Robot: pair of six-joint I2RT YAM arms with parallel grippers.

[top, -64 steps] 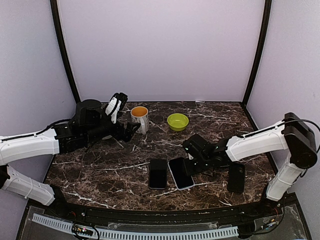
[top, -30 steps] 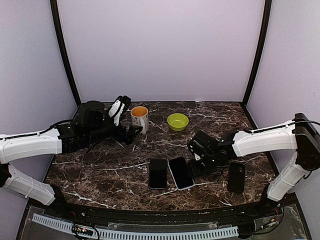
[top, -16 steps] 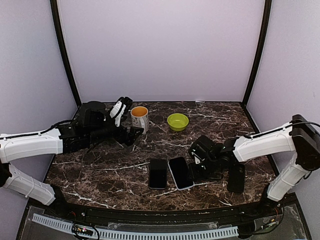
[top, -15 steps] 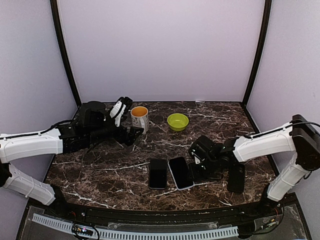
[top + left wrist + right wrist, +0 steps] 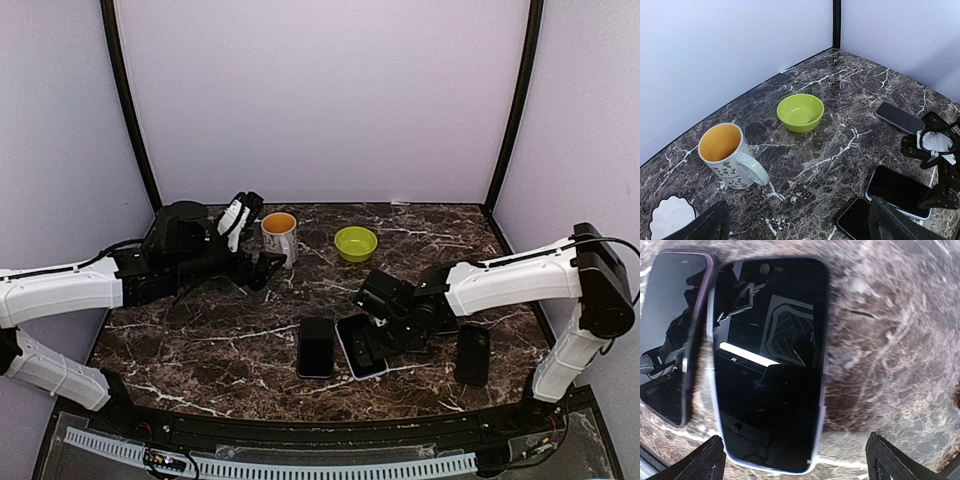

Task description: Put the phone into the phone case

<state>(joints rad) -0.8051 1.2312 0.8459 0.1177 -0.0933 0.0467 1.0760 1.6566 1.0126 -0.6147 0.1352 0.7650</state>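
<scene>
**Right jaws spread over the pale-rimmed phone; the case is hard to pick out**

The right wrist view shows the right gripper (image 5: pixel 799 466) with its jaws wide apart. Only the two dark fingertips (image 5: pixel 702 460) are in view, at the lower corners. The pale-rimmed phone (image 5: pixel 771 360) lies flat and screen up between them, its near end about level with the tips. Whether either tip touches it cannot be told.

Just outside one tip lies the purple-rimmed phone (image 5: pixel 670 335), right alongside the pale rim and partly cut off by the frame edge. Both screens are black mirrors showing only reflections, and no brand can be read on either.

From above, the right arm hides the far end of the pale-rimmed phone. A dark slab (image 5: pixel 472 353) lies on the table (image 5: pixel 200 340) on the outer side of the right jaws, apart from them. It is too small to tell whether it is the case or another phone.

The left gripper (image 5: pixel 795 231) also has its jaws apart, with nothing between them and only the tips showing. Ahead of them stands a mug (image 5: pixel 729 156), orange inside, its black marks too small to read. A green bowl (image 5: pixel 800 111) sits beyond it. A white scalloped thing (image 5: pixel 667 217) beside one tip is half hidden.
</scene>
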